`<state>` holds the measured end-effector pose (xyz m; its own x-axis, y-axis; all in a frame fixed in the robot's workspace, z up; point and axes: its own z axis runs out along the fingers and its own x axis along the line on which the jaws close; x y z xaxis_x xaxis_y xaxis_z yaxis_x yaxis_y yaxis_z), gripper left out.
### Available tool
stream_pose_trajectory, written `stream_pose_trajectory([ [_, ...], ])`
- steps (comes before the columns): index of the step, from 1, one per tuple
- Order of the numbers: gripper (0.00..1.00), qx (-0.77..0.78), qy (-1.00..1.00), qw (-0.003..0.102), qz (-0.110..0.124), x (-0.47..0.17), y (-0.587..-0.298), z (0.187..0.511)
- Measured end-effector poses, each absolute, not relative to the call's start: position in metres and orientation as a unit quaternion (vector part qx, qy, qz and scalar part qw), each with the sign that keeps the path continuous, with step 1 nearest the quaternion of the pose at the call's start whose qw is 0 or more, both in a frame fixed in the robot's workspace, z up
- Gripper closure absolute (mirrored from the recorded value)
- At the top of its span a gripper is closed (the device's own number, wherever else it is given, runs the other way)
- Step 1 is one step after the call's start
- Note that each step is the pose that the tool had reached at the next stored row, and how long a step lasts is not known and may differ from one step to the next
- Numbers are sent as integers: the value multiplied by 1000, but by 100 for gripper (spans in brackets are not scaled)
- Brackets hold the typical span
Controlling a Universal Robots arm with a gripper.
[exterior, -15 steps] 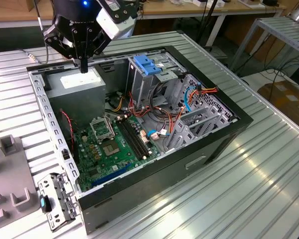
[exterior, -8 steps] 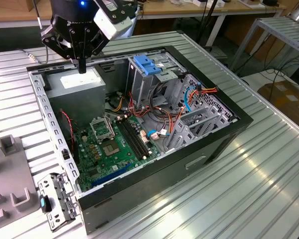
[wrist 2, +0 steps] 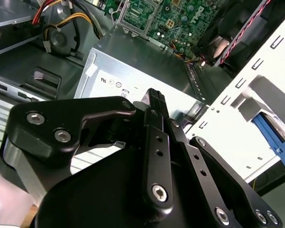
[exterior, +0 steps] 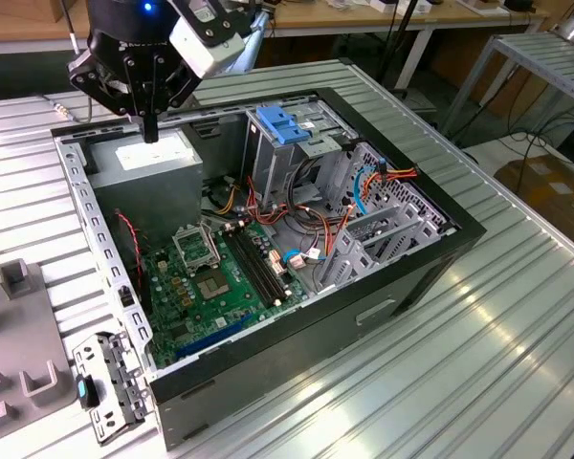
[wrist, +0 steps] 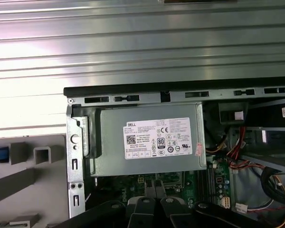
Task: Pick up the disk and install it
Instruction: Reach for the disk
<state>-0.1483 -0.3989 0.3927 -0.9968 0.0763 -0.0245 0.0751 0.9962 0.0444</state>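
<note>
The gripper (exterior: 150, 132) hangs over the open computer case (exterior: 383, 316), its fingers (wrist 2: 155, 107) pressed together with nothing between them. Straight below the fingertips lies the grey power supply (wrist: 147, 142) with its white label. The tips are close above it, but I cannot tell whether they touch.

The disk (wrist 2: 271, 138), judged by its blue rail, sits outside the case on the grey fixture (exterior: 24, 335). It is beyond the perforated case wall (exterior: 91, 229) and well apart from the fingers.

On the fingers' other side, past the power supply, a drive cage (exterior: 268, 167) with a blue top stands inside the case, near the green circuit board (exterior: 206, 277).
</note>
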Motion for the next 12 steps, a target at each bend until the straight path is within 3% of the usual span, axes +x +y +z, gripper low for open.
stream_pose_trajectory([
  [12,89,38,999,13,22,-156,-399,392],
])
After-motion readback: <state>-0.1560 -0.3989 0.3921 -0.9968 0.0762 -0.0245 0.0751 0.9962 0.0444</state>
